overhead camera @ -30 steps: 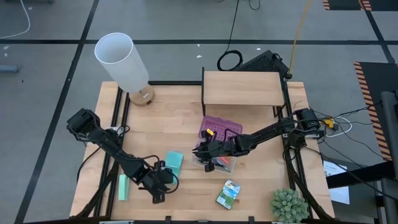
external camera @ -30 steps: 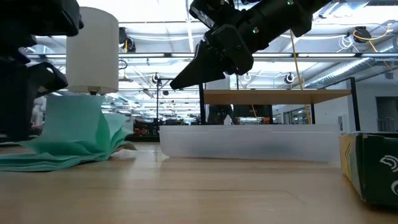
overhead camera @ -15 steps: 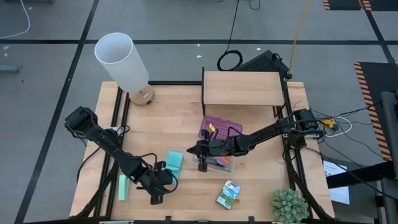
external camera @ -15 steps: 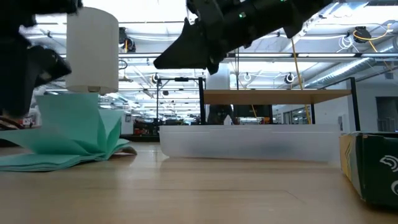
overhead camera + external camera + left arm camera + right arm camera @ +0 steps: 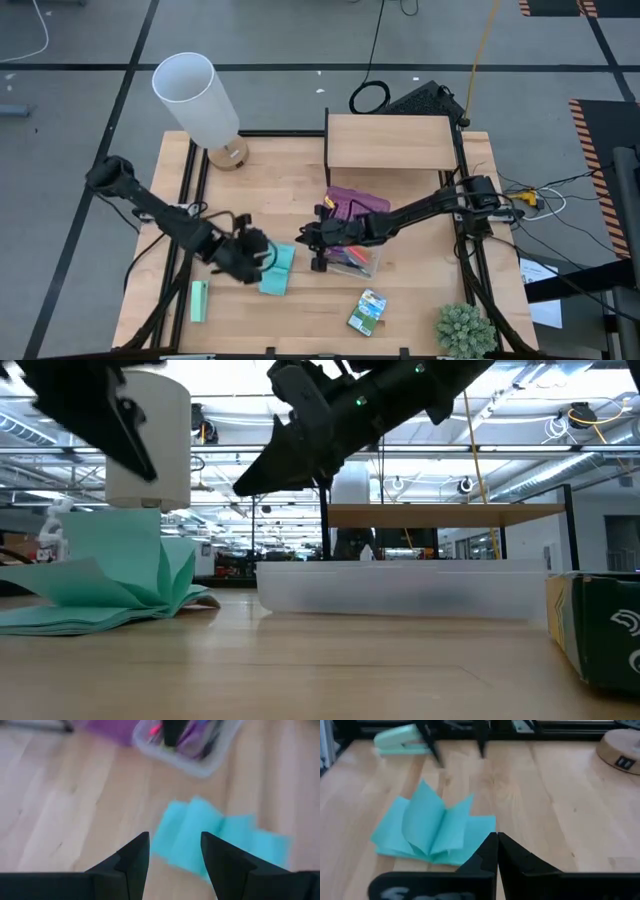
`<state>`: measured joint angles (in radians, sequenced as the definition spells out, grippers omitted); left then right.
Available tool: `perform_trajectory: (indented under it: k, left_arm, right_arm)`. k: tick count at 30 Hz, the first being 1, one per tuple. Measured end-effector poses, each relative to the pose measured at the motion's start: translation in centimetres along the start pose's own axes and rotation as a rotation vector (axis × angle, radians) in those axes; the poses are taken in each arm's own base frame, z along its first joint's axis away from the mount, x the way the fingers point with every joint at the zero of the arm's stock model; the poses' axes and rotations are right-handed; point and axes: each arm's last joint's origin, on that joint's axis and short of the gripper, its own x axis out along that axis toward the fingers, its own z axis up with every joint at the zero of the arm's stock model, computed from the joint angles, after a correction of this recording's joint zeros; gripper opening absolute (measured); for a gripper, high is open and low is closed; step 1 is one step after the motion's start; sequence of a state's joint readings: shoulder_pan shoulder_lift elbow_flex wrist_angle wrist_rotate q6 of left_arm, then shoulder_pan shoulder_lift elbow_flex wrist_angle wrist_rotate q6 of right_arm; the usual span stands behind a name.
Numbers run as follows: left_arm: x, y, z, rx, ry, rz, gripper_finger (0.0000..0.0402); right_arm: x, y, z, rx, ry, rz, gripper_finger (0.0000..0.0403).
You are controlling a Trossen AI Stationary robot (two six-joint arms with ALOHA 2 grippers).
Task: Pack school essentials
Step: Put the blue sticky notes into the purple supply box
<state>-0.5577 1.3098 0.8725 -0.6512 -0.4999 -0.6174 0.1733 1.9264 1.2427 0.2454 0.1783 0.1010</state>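
A clear case [image 5: 352,258] holds pens and pencils [image 5: 186,735]; its purple lid [image 5: 356,204] lies just behind it. The green-yellow crayon box [image 5: 367,311] lies near the front edge. A teal paper pad [image 5: 277,268] rests on the table with its leaves fanned up [image 5: 430,827]. My left gripper [image 5: 252,250] hovers open above the pad's left side [image 5: 172,851]. My right gripper [image 5: 310,240] is shut and empty [image 5: 497,851], hanging in the air left of the case and pointing toward the pad.
A mint-green block [image 5: 198,300] lies at the front left. A white lamp [image 5: 195,95] stands at the far left, a wooden shelf [image 5: 390,140] at the far middle and a small plant [image 5: 465,330] at the front right corner.
My left gripper has risen and gone from the front edge toward the far edge, ending above the teal pad's left side. My right gripper has drifted toward the table's left, away from the case and nearer the pad.
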Motion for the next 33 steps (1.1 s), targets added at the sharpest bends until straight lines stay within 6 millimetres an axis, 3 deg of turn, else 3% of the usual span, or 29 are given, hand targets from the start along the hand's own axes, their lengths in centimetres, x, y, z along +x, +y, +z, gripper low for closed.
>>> perform_trajectory:
  k: [2,9,20,23,30,33]
  left_arm:
    - [0.9,1.0,0.1,0.016,0.055,-0.008,0.0182]
    - [3.7,2.6,0.9,0.08,0.047,-0.298,0.0182]
    - [5.5,4.2,-1.2,0.105,0.123,-0.241,0.0176]
    - [5.8,4.2,-1.5,0.113,0.115,-0.244,0.0144]
    - [6.1,3.9,-2.3,0.129,0.114,-0.315,0.0025]
    - [5.9,3.3,-2.3,0.132,0.093,-0.332,0.0007]
  right_arm:
    - [-0.2,0.0,0.1,-0.018,0.004,-0.002,0.0]
    - [-1.1,-0.3,0.0,-0.077,0.09,-0.015,0.0]
    - [-1.7,-0.4,0.3,-0.096,0.103,-0.017,0.0]
    - [-1.7,-0.4,0.3,-0.098,0.102,-0.017,0.0]
    - [-1.7,-0.4,0.3,-0.1,0.102,-0.017,0.0]
    - [-1.7,-0.4,0.3,-0.1,0.102,-0.017,0.0]
